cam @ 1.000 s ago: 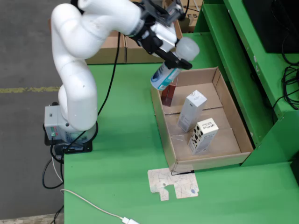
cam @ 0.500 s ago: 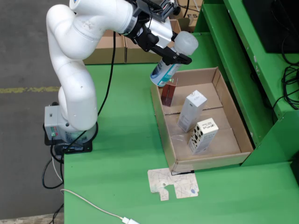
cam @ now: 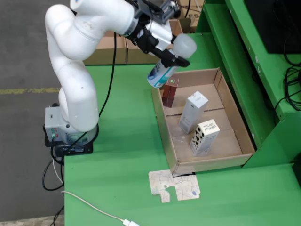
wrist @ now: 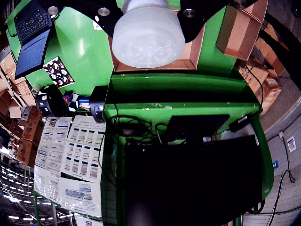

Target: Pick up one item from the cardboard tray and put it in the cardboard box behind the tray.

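The gripper [cam: 170,57] holds a white bottle [cam: 167,66] over the tray [cam: 207,162] edge. Three small boxes [cam: 193,112] stand inside. Below the bottle's cap [wrist: 148,33] the fingers show.

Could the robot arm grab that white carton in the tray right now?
Probably not yet: the gripper is already shut on a capped bottle, held above the tray's far end. The white carton itself stands uncovered.
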{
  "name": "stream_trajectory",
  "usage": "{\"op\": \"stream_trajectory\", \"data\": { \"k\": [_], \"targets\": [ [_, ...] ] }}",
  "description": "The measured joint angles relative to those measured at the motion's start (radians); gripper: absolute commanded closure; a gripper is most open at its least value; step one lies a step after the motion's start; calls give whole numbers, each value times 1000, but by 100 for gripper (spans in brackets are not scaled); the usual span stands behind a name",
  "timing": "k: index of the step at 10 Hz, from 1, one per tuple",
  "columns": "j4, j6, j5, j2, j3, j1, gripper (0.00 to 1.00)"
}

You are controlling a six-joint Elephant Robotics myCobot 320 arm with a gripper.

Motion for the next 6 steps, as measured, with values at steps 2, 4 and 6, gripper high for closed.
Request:
{"op": "stream_trajectory", "data": {
  "k": [2,4,6],
  "targets": [
    [-48,58,-38,15,0,92,100],
    [-60,126,-45,68,0,189,100],
    [-58,169,-28,81,1,272,100]
  ]
}}
